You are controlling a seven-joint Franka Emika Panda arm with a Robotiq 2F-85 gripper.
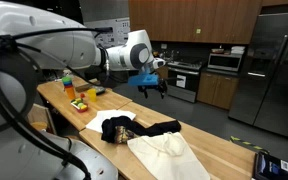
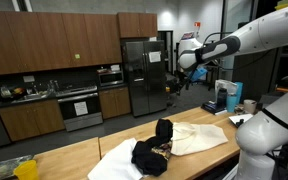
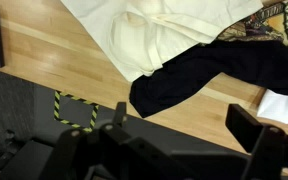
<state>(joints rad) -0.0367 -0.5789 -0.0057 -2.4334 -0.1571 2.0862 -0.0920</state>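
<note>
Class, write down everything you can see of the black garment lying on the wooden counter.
The black garment is soft, matte cloth, crumpled in a loose heap with one part stretched out flatter. It lies on the wooden counter, overlapping a cream cloth and a white cloth. A brown patterned print is on it. The open gripper hangs above, clear of it.
</note>
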